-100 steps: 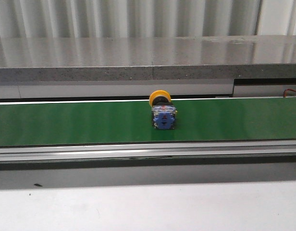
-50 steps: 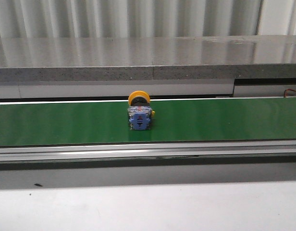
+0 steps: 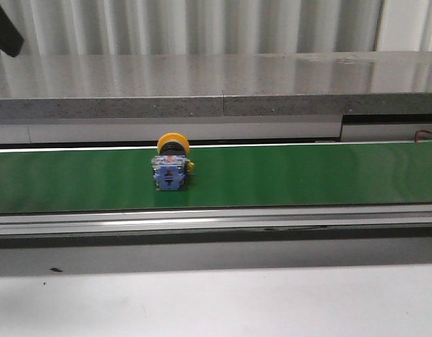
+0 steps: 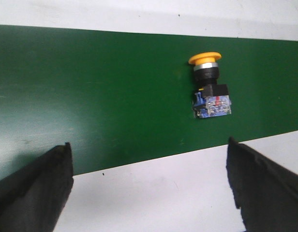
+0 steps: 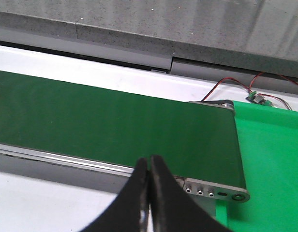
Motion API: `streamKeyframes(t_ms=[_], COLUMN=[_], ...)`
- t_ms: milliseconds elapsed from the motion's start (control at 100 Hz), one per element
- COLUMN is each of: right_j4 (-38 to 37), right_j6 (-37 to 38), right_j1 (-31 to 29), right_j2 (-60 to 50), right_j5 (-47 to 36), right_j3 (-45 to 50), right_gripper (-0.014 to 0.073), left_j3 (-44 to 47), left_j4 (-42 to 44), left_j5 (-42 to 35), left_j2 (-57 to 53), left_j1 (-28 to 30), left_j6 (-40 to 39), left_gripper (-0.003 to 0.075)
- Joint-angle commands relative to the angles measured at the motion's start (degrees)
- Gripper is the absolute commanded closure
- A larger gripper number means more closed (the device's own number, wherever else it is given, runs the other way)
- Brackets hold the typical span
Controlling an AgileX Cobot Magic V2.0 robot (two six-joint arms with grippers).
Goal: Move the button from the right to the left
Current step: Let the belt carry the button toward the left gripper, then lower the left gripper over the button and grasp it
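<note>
One button (image 3: 172,165) lies on its side on the green conveyor belt (image 3: 307,174), left of the middle of the belt's visible run in the front view. Its single round yellow cap points toward the far edge of the belt, close to the white strip that borders it; the black collar sits behind the cap, and the blue-and-clear contact block faces the near edge. The whole thing takes up only part of the belt's width, with bare green on both sides of it.

The left wrist view looks down on the same button (image 4: 209,87) — cap, collar and block in one line across the belt (image 4: 91,92). The left gripper (image 4: 149,191) has its two dark fingers (image 4: 35,193) set wide apart at the two sides of that view, with nothing between them, and they touch neither the belt nor the button, which lies well clear of both.

The right gripper (image 5: 149,198) shows two dark fingers pressed together, tip against tip, holding nothing. It hangs near the end of the belt (image 5: 115,125), where a metal end plate (image 5: 216,191) carries a row of three small screws. Just beside that end lies one brighter green mat (image 5: 270,159), and red and black wires (image 5: 245,87) run to a small connector at its far edge — no button shows in this view
</note>
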Motion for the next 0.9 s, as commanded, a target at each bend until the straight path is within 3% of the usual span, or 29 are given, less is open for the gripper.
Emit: streamKeyframes(t_ms=[0, 440, 890], right_j4=[0.0, 0.0, 0.0], right_j6=[-0.5, -0.5, -0.5], right_j1=[0.2, 0.2, 0.2], right_j2=[0.6, 0.6, 0.6], right_j5=[-4.5, -4.5, -4.6], right_j3=[-1.3, -1.3, -1.3], right_gripper=[0.0660, 0.0660, 0.0660], left_j3=[-3.8, -17.5, -25.4], left_j4=[0.4, 11.9, 20.4], left_j5=[-1.3, 3.6, 9.5], left_j2=[1.7, 17.9, 29.2], left_j1=[-3.3, -15.7, -17.8], left_j6=[-3.1, -18.1, -26.0], left_gripper=[0.0102, 0.0103, 0.0104])
